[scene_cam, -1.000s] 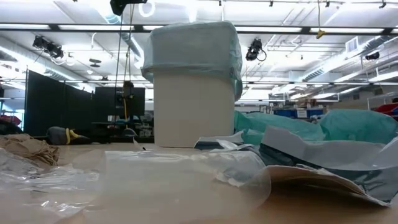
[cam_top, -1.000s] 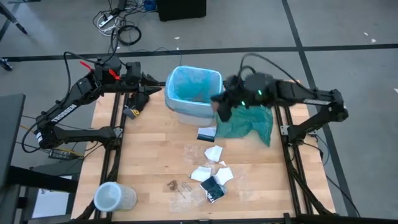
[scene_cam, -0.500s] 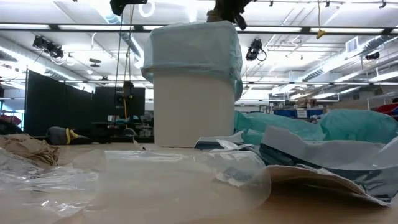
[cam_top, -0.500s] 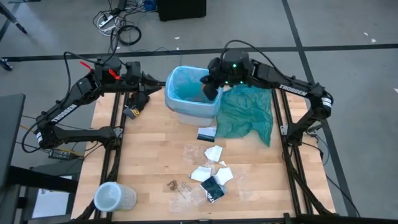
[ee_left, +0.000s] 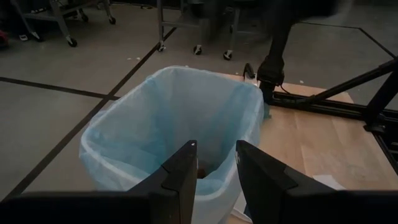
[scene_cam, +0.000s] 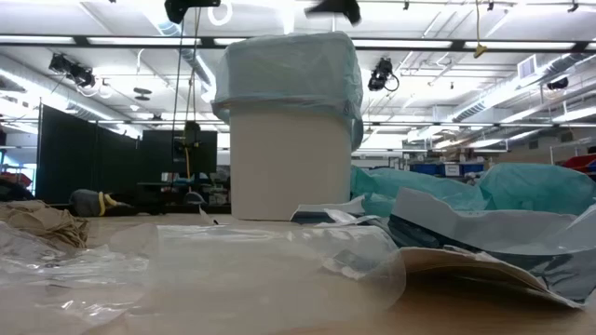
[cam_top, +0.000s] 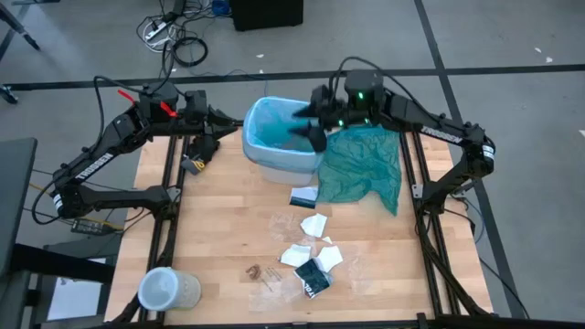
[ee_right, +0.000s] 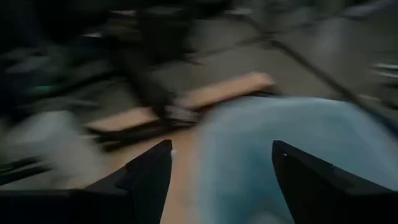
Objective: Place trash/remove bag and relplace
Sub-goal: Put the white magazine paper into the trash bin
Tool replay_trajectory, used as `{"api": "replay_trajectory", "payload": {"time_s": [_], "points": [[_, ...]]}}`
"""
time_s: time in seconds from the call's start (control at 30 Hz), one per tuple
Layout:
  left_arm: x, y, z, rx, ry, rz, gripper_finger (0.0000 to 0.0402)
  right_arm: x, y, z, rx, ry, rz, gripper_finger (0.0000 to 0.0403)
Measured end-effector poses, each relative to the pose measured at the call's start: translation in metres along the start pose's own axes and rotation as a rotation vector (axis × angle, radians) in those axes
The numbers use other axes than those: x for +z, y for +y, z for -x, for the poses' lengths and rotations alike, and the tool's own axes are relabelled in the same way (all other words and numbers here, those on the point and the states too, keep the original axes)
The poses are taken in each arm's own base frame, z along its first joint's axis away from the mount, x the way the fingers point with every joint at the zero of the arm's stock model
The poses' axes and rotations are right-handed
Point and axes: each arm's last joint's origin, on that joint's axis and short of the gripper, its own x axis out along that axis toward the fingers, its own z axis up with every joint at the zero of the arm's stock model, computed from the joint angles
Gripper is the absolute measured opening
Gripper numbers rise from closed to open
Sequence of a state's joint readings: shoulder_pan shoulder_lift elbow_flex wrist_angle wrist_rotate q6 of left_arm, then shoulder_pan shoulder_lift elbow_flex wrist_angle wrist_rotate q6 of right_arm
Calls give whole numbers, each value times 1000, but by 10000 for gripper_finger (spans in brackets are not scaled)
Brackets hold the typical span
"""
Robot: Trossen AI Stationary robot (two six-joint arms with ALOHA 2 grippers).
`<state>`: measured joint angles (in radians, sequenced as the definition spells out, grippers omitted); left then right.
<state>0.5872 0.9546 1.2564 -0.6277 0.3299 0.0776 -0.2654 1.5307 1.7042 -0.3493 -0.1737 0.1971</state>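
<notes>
Toward the upper left of the high view, the left gripper (cam_top: 222, 126) rests at the table's (cam_top: 219, 233) back edge, just beside the bin (cam_top: 281, 166); its wrist view shows the fingers (ee_left: 181, 177) a narrow gap apart with nothing between them. White lettering runs along the left arm's (cam_top: 91, 164) slanting link, too small to read. At the lower left of the table lies a clear cup (cam_top: 166, 290).

At upper centre the bin stands lined with the bag (cam_top: 279, 123), light blue and folded over the rim. The right gripper (cam_top: 313, 128) hangs above the bin's right rim, blurred; its wrist view shows the fingers (ee_right: 148, 177) spread wide, holding nothing. Just right of the bin a teal-green plastic bag (cam_top: 364, 171) lies crumpled.

Below centre the trash (cam_top: 309, 256) is scattered on the wood: white paper scraps, brown bits, clear plastic, and a dark wrapper with white print that cannot be read.
</notes>
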Motion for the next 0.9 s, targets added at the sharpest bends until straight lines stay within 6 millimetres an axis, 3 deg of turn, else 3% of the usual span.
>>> {"api": "replay_trajectory", "payload": {"time_s": [0.13,0.33,0.5,0.7,0.9], "points": [[0,0,0,-1,5,-1,120,-18,40,5,130,158,-2,246],[-3,0,0,-2,33,-10,120,-73,72,9,-69,566,55,233],[-5,0,0,-3,46,-7,120,-118,72,-6,-206,598,18,248],[-5,0,0,-3,46,-7,120,-184,58,-22,-222,629,-104,266],[-5,0,0,-4,46,-10,120,-221,43,-23,-261,618,-151,266]]}}
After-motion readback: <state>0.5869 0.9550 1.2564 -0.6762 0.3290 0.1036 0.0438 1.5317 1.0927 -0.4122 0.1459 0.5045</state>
